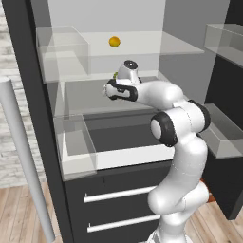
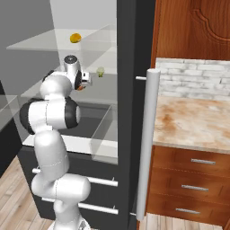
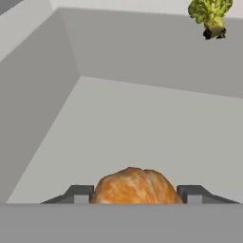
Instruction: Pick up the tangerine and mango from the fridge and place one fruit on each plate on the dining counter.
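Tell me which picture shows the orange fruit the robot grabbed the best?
The hand view: the tangerine sits big and close between the gripper fingers. In the right base view just a tiny orange sliver peeks out beside the hand. In the left base view the arm covers it.

the tangerine (image 3: 134, 186) is a red-orange, slightly lumpy fruit sitting between the two fingertips of the claw (image 3: 134, 193), which press against it from either side, low over the pale grey shelf floor of the fridge (image 1: 28, 95). in the right base view a sliver of its orange skin (image 2: 81, 88) peeks out just under the claw. the mango (image 1: 114, 42) is small, round and golden-yellow, resting on the glass shelf above the claw, well apart from it and towards the back wall. the fridge stands open, black outside, pale grey within.
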You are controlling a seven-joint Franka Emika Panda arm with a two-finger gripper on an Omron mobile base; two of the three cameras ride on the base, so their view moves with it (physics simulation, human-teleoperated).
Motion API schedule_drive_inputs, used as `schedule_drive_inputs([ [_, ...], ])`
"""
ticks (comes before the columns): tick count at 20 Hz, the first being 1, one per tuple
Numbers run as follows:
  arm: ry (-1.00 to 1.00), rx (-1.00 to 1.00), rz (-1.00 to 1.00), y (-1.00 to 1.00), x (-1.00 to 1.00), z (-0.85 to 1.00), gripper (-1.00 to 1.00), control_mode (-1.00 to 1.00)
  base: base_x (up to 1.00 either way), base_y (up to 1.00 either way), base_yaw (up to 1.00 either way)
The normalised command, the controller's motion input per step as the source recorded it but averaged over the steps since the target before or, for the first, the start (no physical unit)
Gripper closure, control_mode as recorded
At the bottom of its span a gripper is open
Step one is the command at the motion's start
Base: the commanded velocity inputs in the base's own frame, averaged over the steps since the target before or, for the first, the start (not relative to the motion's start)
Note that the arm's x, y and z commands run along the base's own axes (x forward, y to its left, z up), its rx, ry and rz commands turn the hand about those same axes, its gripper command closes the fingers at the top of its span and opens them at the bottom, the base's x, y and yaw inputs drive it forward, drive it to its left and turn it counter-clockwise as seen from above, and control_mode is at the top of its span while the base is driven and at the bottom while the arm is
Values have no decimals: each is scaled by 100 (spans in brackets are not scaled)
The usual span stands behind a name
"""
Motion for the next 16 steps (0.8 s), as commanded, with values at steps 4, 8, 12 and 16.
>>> schedule_drive_inputs([
  [4,-5,0,-2,0,-54,16,100,-100,0,0,0],
  [8,5,0,0,0,-59,46,100,-100,0,0,0],
  [12,20,0,-1,-7,-73,57,100,-100,0,0,0],
  [16,12,0,-6,-22,-95,33,100,-100,0,0,0],
])
